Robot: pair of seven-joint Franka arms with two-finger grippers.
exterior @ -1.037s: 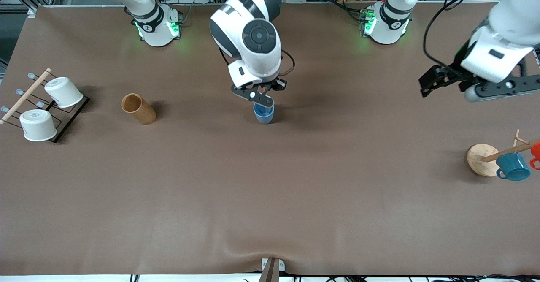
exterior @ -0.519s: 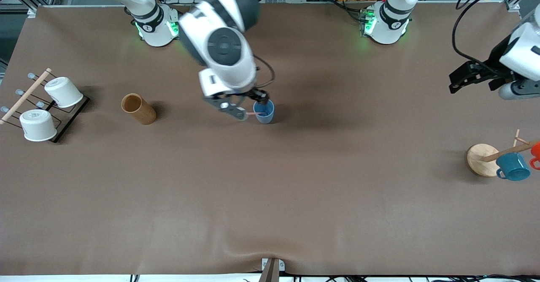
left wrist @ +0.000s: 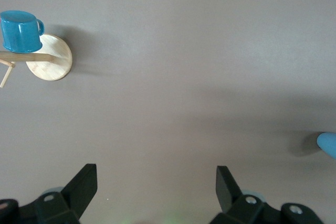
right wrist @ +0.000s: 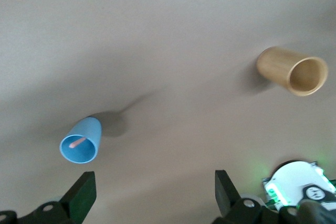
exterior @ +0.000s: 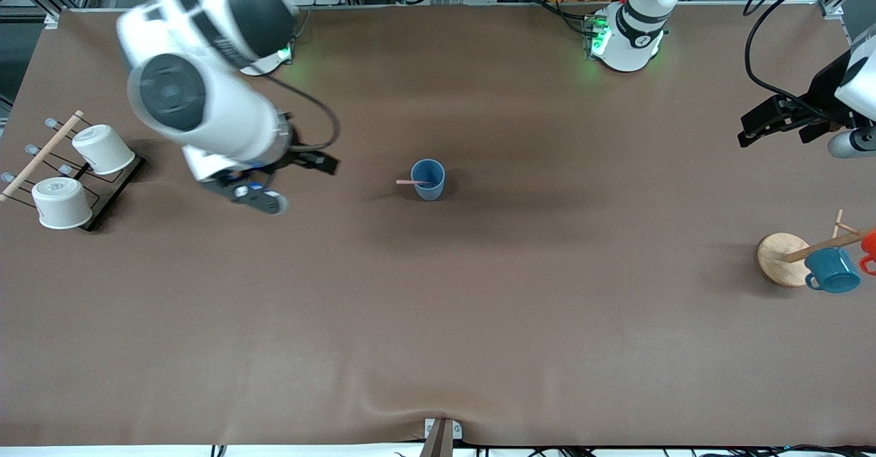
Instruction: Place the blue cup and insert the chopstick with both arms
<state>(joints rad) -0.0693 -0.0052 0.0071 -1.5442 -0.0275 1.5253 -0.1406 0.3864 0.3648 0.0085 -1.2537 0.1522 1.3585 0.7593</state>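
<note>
The blue cup (exterior: 428, 179) stood upright mid-table, the chopstick (exterior: 413, 183) leaning in it, its free end poking out over the rim toward the right arm's end. The right gripper (exterior: 274, 187) hung blurred over the wooden cylinder (right wrist: 291, 71) — hidden from the front camera — jaws spread wide and empty. The left gripper (exterior: 794, 120) hung at the left arm's end, partly cut off, jaws wide and empty — the teal mug (exterior: 831, 269) on its rack (exterior: 782, 258) sat below.
</note>
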